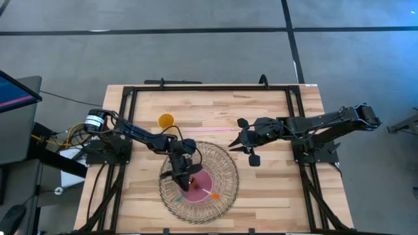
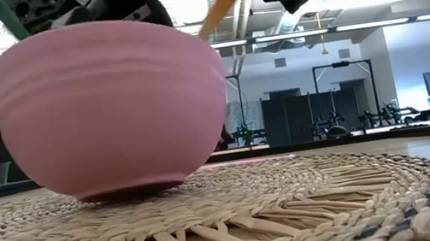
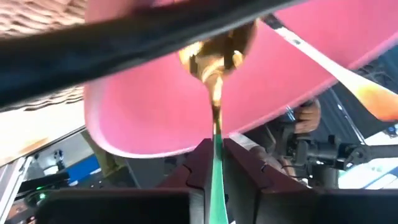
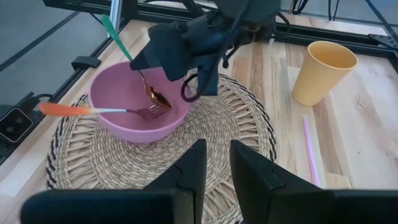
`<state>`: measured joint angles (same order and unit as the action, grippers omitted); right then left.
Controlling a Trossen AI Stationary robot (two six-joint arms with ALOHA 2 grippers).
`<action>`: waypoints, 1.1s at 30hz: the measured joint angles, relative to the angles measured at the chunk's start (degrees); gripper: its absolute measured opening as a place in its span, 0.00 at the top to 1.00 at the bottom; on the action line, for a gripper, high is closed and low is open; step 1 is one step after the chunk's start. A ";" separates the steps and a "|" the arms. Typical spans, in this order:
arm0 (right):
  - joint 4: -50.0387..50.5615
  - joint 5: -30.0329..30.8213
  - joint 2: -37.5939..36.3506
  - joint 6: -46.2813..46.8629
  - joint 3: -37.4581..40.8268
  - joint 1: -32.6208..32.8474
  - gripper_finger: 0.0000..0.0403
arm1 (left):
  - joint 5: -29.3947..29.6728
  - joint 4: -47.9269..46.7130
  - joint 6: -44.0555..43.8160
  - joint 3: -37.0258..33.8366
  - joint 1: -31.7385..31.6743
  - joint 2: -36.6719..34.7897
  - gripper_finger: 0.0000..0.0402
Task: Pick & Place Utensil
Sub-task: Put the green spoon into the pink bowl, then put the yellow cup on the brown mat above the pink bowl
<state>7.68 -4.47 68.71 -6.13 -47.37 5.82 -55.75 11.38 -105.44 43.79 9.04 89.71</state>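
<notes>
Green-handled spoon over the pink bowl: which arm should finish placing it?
Left. The left end effector is shut on the green-handled spoon, whose tip is already inside the pink bowl beside the orange-handled fork. The right end effector waits open, off the woven mat.

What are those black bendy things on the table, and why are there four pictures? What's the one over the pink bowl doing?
They are two robot arms, each ending in two fingers. One picture looks down from above, one peeks across the tabletop, and two come from cameras on the arms' wrists. On the wooden table lies a round woven mat with a pink bowl on it. Nearby stand a yellow cup and a pink straw. The left gripper is over the bowl, holding a spoon with a green handle, its scoop down inside. A fork with an orange handle already rests in the bowl. The right gripper waits open beside the mat, holding nothing.
</notes>
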 joint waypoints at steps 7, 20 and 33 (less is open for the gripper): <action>0.00 0.02 0.00 0.04 0.00 0.00 0.84 | -0.13 2.11 0.00 0.00 -0.47 -0.08 0.87; 0.00 0.00 0.00 0.13 0.00 0.00 0.84 | -0.04 2.91 0.00 0.00 -0.47 -0.08 0.85; 0.00 0.00 0.00 0.13 0.00 0.04 0.84 | 0.03 11.72 0.19 -0.02 -0.42 -0.08 0.85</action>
<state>7.68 -4.47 68.71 -6.00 -47.37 5.87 -55.72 23.10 -105.25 43.77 8.62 89.62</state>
